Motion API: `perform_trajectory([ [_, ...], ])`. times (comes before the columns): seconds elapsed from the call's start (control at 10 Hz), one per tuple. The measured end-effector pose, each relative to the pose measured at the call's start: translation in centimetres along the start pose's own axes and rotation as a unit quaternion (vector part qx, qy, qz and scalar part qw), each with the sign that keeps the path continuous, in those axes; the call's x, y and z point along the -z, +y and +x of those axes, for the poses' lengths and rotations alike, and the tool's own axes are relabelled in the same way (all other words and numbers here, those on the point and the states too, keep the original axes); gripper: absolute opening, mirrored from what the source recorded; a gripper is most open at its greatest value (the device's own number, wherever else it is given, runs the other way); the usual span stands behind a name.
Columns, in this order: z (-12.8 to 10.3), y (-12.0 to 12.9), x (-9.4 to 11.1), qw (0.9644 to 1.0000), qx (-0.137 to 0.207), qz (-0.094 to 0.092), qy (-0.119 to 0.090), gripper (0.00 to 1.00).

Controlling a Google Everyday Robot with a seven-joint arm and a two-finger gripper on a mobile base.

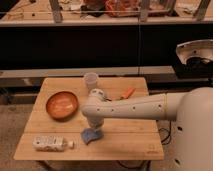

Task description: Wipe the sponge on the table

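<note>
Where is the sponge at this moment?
In the camera view, the sponge lies on the table near its front edge, under the gripper, near the bottle.
</note>
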Motion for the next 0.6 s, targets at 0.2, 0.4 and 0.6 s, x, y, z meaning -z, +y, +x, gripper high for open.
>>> perform_trajectory([
  [0.2, -0.9, 2.0, 0.0, 0.9998, 0.021, -0.005, -0.002, 0.03],
  [0.4, -1.0, 3.7, -0.2, 0.9995, 0.028, -0.009, -0.007, 0.03],
  [0.6, -0.6, 5.5, -0.2, 0.9994, 0.029, -0.012, -0.015, 0.03],
])
